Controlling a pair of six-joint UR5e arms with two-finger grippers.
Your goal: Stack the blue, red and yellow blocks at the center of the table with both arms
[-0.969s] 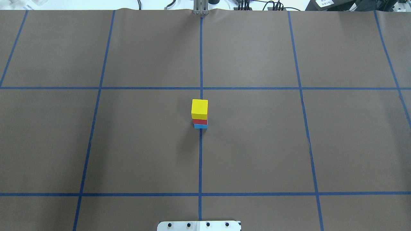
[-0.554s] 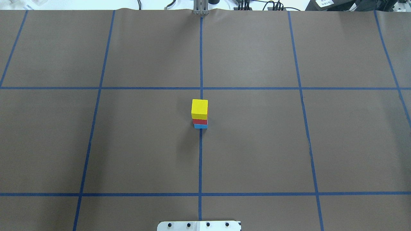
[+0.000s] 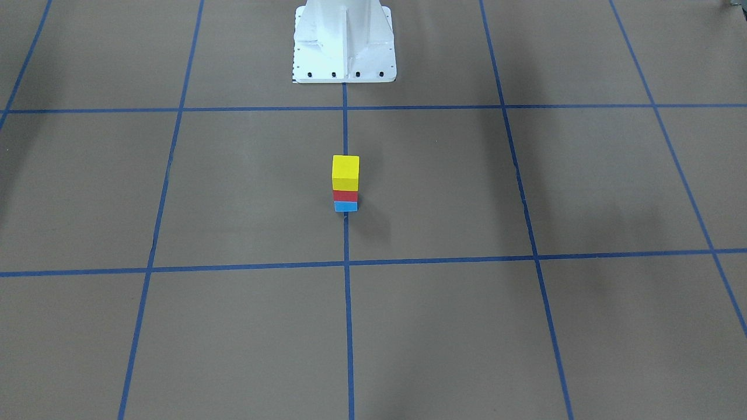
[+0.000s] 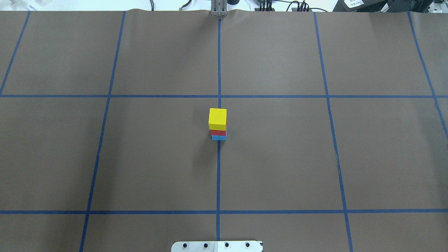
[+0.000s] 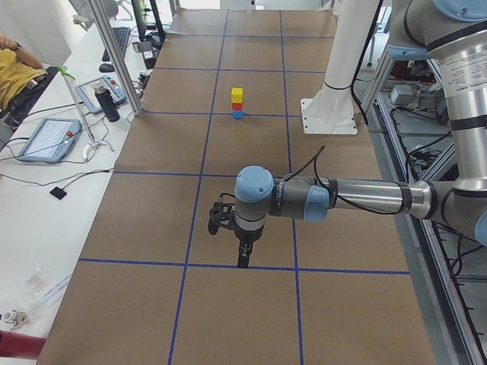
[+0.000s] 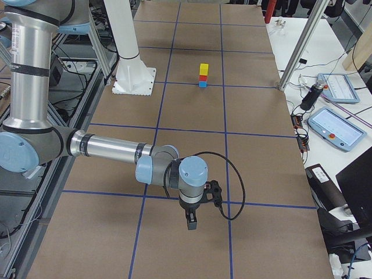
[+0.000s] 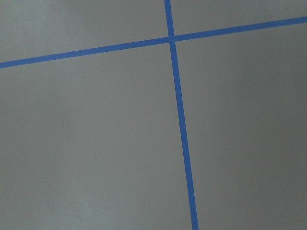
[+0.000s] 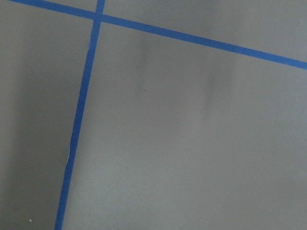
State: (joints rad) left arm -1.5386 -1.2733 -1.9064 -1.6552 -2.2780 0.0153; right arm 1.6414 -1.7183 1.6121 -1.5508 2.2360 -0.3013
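the left fingers [image 5: 243,257] hang pointing down over bare table near the robot's left end, well apart from the blocks, with nothing visibly held. from this side view alone i cannot tell whether they are apart or together. the same goes for the right fingers [image 6: 191,220] at the opposite end: no object in them, state unreadable. both wrist cameras show only brown table and blue tape lines [image 7: 180,120].

at the middle of the table [image 4: 280,157], the yellow block [image 4: 217,118] sits on the red block [image 4: 218,133], which sits on the blue block [image 4: 218,138]. the stack is upright, right on the centre tape line.

over the last 1 second nothing has shifted in the overhead view and the stack stands unmoved. i'd judge the task finished, both arms parked clear. i can read no brand, label or writing on blocks or arms.
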